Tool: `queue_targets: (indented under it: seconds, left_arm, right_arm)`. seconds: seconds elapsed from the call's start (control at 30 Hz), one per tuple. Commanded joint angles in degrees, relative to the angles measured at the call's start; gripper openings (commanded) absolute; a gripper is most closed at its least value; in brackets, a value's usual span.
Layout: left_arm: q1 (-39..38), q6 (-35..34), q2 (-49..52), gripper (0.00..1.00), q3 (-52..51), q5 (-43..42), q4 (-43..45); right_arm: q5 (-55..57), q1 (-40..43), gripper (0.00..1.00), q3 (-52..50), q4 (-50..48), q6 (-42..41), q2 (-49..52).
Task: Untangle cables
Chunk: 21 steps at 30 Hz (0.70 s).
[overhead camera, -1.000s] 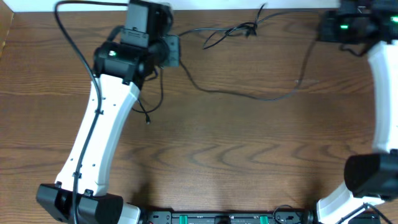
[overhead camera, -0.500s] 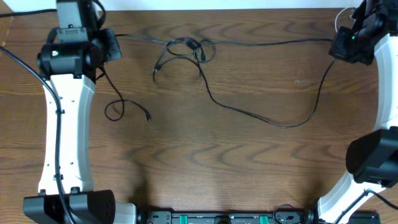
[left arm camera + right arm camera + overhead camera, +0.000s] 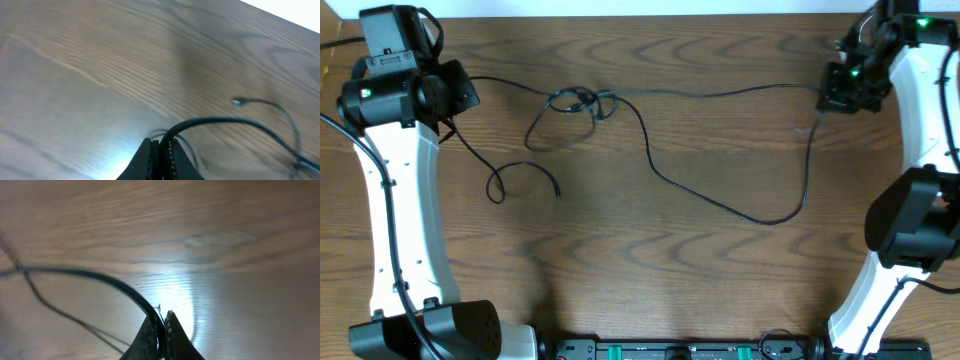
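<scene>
Thin black cables lie across the wooden table, with a small knot (image 3: 582,100) at the upper left of centre. From the knot one strand runs right along the far edge; another (image 3: 720,200) sags down through the middle and rises to the right. A loose end curls in a loop (image 3: 498,186) and ends in a small plug (image 3: 558,195). My left gripper (image 3: 460,92) is shut on a black cable (image 3: 220,120) at the far left; its jaws (image 3: 161,146) pinch the strand. My right gripper (image 3: 826,98) is shut on a black cable (image 3: 90,274) at the far right, between its fingertips (image 3: 161,320). A thin white cord is in view behind my right gripper.
The table's far edge meets a white wall just behind both grippers. The left arm (image 3: 405,220) stretches down the left side and the right arm (image 3: 920,150) down the right side. A black rail with green connectors (image 3: 670,350) lines the near edge.
My left gripper has swung left along the far edge, dragging the knot left with it. My right gripper has shifted slightly down and left. The cable span between them is longer.
</scene>
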State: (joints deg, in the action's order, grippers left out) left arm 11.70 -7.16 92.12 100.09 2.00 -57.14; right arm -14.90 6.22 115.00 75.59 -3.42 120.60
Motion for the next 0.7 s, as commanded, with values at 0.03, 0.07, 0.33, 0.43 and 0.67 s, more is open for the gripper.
queue_targets:
  seconds: [0.03, 0.07, 0.33, 0.43, 0.67]
  left_arm:
    - [-2.4, 7.0, -1.4, 0.07, 0.5, -18.6, -1.1]
    - [-3.3, 10.1, -1.4, 0.07, 0.5, -25.6, -2.1]
    - [-6.4, 13.2, -1.4, 0.07, 0.5, -43.4, -4.7]
    - [-6.4, 13.1, -1.4, 0.07, 0.5, -49.9, -3.0]
    - [-6.4, 4.6, -1.4, 0.07, 0.5, -67.1, 4.0]
  right_arm:
    - [-3.4, -6.6, 0.01, -0.1, 0.4, 6.9, 0.3]
    - [-2.9, -7.8, 0.01, -0.1, 0.3, 6.9, 0.3]
    - [-16.0, -10.3, 0.58, 0.2, 0.1, 12.5, -1.2]
    - [-29.0, -10.9, 0.64, 0.2, -0.3, 19.8, -3.3]
    - [-33.2, -18.5, 0.7, 0.2, -3.1, 27.8, -4.7]
